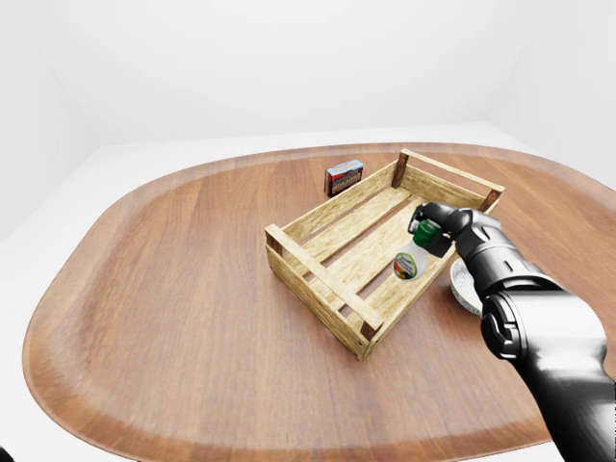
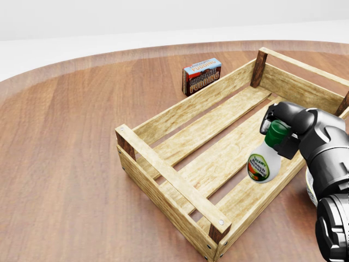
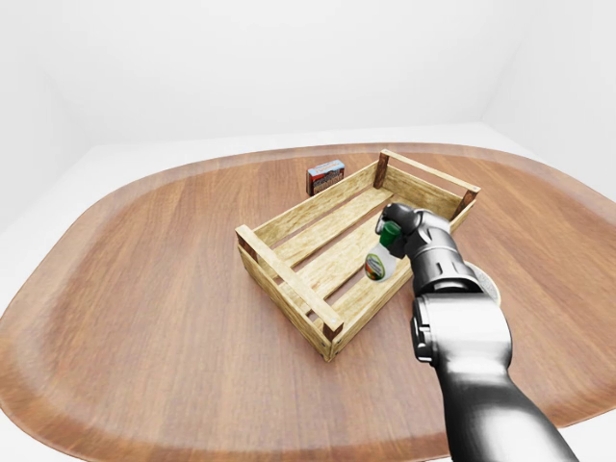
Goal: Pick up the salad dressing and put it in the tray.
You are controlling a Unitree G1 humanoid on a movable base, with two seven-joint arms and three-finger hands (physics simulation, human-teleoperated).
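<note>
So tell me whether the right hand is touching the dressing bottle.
Touching. The head view shows the right hand closed around the green cap of the bottle, which hangs tilted over the tray.

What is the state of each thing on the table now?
White salad dressing bottle with green cap: held over the crate, tilted.
Slatted wooden crate: nothing resting inside.
Right robot hand: shut around the bottle's cap end.
Chocolate pudding box: lying on the table outside the crate.
</note>
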